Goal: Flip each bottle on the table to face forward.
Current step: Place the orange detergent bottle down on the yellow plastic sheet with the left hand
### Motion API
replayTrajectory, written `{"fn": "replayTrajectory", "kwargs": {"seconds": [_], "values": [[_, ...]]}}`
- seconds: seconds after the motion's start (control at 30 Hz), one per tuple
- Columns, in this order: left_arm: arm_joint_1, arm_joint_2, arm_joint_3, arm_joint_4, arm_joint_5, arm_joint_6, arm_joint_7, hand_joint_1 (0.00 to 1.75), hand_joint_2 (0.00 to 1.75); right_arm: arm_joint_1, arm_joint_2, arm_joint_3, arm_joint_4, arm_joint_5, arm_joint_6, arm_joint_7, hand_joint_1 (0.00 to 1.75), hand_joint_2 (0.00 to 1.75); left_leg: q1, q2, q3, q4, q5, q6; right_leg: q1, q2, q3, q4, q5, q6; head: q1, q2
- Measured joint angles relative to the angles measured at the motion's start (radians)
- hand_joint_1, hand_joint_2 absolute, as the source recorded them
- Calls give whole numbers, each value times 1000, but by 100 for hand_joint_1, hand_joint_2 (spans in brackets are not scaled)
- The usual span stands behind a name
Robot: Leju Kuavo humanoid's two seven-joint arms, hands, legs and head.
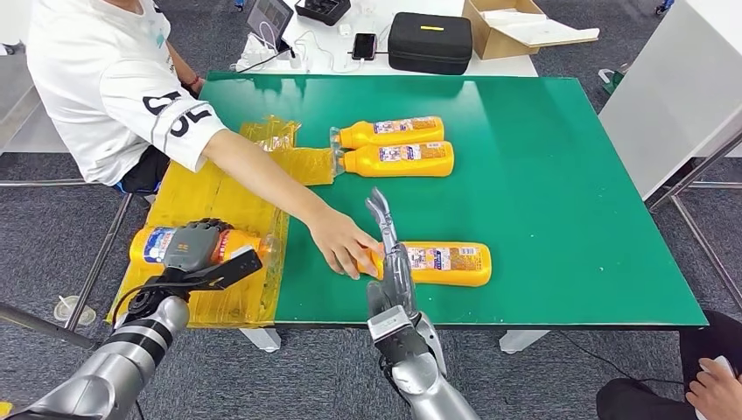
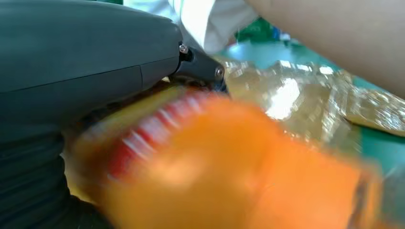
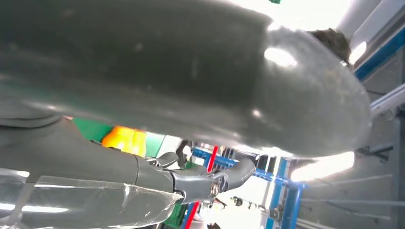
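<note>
Two orange bottles [image 1: 394, 131] [image 1: 402, 159] lie side by side at the table's back middle, labels up. A third orange bottle [image 1: 448, 262] lies near the front edge, and a person's hand [image 1: 343, 245] rests on its cap end. My right hand [image 1: 390, 258] stands over that same end with its fingers stretched straight and holding nothing; a patch of the bottle [image 3: 125, 140] shows past my right hand [image 3: 191, 179]. At the table's left edge, my left hand [image 1: 198, 245] grips a fourth orange bottle [image 1: 156, 243]. That bottle [image 2: 229, 176] is blurred against my left hand [image 2: 86, 57].
A crinkled yellow plastic sheet [image 1: 219, 197] covers the table's left side. A person in a white shirt [image 1: 105, 79] sits at the far left, arm reaching across. A black case [image 1: 429, 39], a cardboard box [image 1: 516, 26] and a phone [image 1: 364, 45] lie on the white table behind.
</note>
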Motion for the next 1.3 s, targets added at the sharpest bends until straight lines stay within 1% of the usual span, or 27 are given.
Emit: {"fn": "replayTrajectory", "kwargs": {"seconds": [0.1,0.27,0.53,0.6,0.73,0.83,0.87,0.9,0.97,1.0,1.07,1.13,1.2,1.23,1.3], "values": [[15,-19,23,0,30,-3,-33,0,0,-5,6,-1,17,6,6,0,0,0,0,0,0,0,0,0,0,-1,0,0,0,0,0,0],[29,-38,48,-1,46,-13,-60,0,0,-6,13,-3,36,8,10,0,0,0,0,-1,0,0,0,0,0,-1,1,0,0,0,0,0],[35,-51,55,-2,56,-31,-81,0,0,-6,17,-7,55,8,12,0,0,0,0,-1,1,0,1,0,0,-1,2,0,0,0,0,0],[35,-53,60,-4,74,-58,-93,0,0,-6,18,-8,59,8,12,0,0,0,0,-1,2,0,1,0,0,-1,2,0,0,0,0,0],[33,-57,93,-18,151,-145,-132,0,0,-6,20,-10,65,7,12,0,0,0,0,-1,3,0,1,0,0,-1,3,0,0,0,0,0],[33,-59,114,-27,183,-178,-142,0,0,-6,20,-12,67,8,12,0,0,0,0,-1,3,0,1,0,0,-1,3,0,0,0,0,0],[36,-61,122,-34,208,-194,-143,0,0,-6,21,-14,68,9,11,0,0,44,0,-1,3,0,1,0,0,-1,3,0,0,0,0,0],[42,-64,133,-50,257,-218,-144,0,44,-6,21,-16,69,13,10,0,0,87,0,-1,3,0,1,0,0,-1,4,0,0,0,0,0],[65,-75,164,-106,407,-268,-146,0,131,-6,21,-18,72,36,-3,7,0,175,0,-1,3,0,1,0,0,-1,3,0,0,0,0,0],[81,-84,183,-143,495,-280,-146,0,175,-7,21,-19,75,62,-17,24,0,175,0,0,3,0,1,0,0,-1,3,0,0,0,0,0],[113,-109,231,-227,670,-262,-146,0,175,-18,16,-21,91,147,-47,104,0,175,0,0,3,0,1,0,0,-1,2,0,1,0,0,0],[134,-141,289,-317,813,-221,-146,0,175,-40,2,-28,124,242,-64,213,0,175,0,0,2,0,1,0,0,-1,2,0,1,0,0,0],[150,-165,335,-398,879,-179,-146,0,175,-69,-19,-45,162,313,-68,296,0,175,0,0,2,0,1,0,0,-1,2,0,1,1,0,0],[158,-173,350,-434,890,-163,-146,0,175,-81,-31,-55,178,336,-68,322,0,175,0,0,1,0,1,0,0,-1,2,0,1,1,0,0],[172,-184,372,-495,901,-145,-146,0,175,-101,-52,-74,203,361,-68,347,0,175,0,-1,1,0,1,0,0,-1,2,0,1,1,0,0]]}}
